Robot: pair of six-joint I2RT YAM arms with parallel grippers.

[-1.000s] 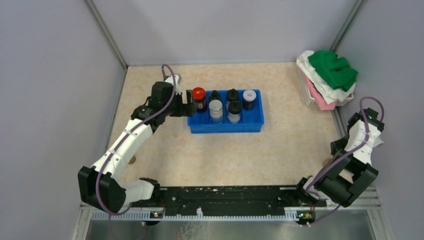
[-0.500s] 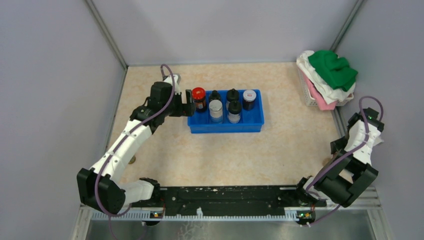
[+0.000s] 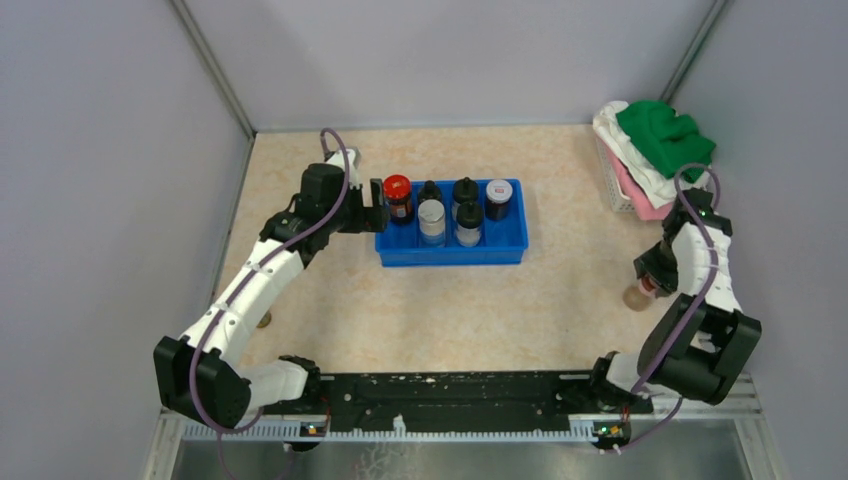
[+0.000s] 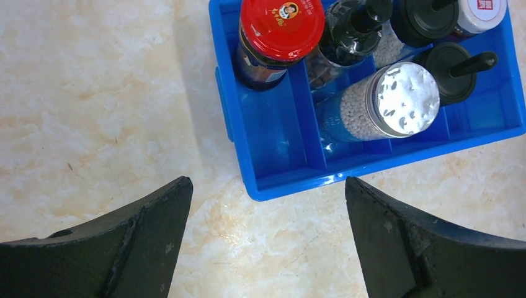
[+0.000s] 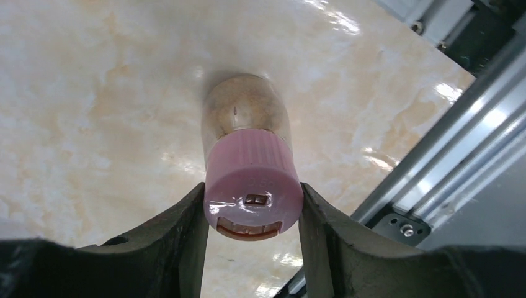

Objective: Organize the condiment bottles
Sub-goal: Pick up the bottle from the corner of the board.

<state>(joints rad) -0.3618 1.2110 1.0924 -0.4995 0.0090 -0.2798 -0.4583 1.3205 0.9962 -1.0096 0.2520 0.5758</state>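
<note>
- Table (image 3: 450, 310): pale marbled top, walled by grey panels, with a metal rail along the near edge.
- Left arm: reaches out to the far left part of the table. The left gripper (image 4: 267, 205) hovers above the tray's left end with its jaws spread wide and nothing between them. The wrist view looks obliquely down past both black fingers (image 4: 155, 230).
- Right arm: folded back at the right side of the table. The right gripper (image 5: 251, 198) is clamped on the pink cap of a bottle, one finger pressed to each side.
- Blue tray (image 3: 450, 255): rectangular, divided into compartments, in the far middle of the table. It holds six of the condiment bottles, all upright.
- Cloth heap (image 3: 665, 135): green on top, white and pink beneath, piled in a white basket (image 3: 615, 190) at the far right corner, well apart from the tray.
- Silver-lidded jar (image 4: 384, 102): clear, filled with pale pellets, in the tray's near row just right of the left end.
- Red-capped jar (image 4: 279, 37): dark contents, in the far left compartment, nearest the left gripper.
- Other tray bottles: a dark bottle with a black spout cap (image 3: 429, 191), two black-capped ones (image 3: 464, 190) (image 3: 468, 220), and a white-capped dark jar (image 3: 497, 198) at the far right.
- Pink-capped bottle (image 5: 248, 124): clear with brownish contents, tilted, near the table's right edge and well apart from the tray. Cannot tell whether its base touches the table.
</note>
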